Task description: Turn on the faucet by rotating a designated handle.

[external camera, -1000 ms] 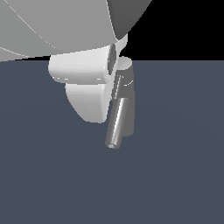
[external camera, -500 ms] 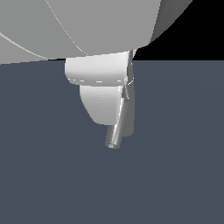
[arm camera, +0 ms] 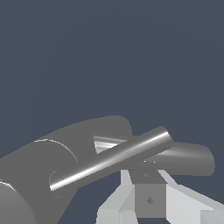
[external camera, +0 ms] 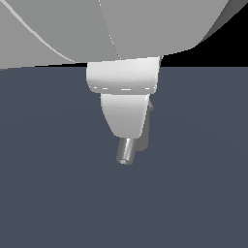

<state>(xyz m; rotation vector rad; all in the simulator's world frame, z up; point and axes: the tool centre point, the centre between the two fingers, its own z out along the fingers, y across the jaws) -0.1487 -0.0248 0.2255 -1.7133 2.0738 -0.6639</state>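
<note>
Slate-blue counter point(external camera: 58, 193) fills both views, with a black band behind it in the exterior view. Nearest that camera, the arm's grey bulk covers the top of the picture, and below it the white hand point(external camera: 125, 112) hangs over the faucet point(external camera: 126, 151), hiding nearly all of it. Only the spout's open end pokes out beneath the hand, with a sliver of grey on the exterior view's right.

The wrist view gives more. The hand's white fingers point(arm camera: 131, 205) sit closest, and just past them the handle point(arm camera: 109, 159) crosses as a thin bright rod (far slimmer than the spout). It springs from the faucet's round cap and slants outward, with the thicker spout lying beyond it.

Whether the fingers are apart or closed I cannot tell, since their tips are not clearly shown, nor can I tell if they touch the rod. The hand seems set low beside the handle so that a sideways sweep would turn it about the cap. That, I judge, is the step in hand; a loose contact could slip off so thin a rod.
</note>
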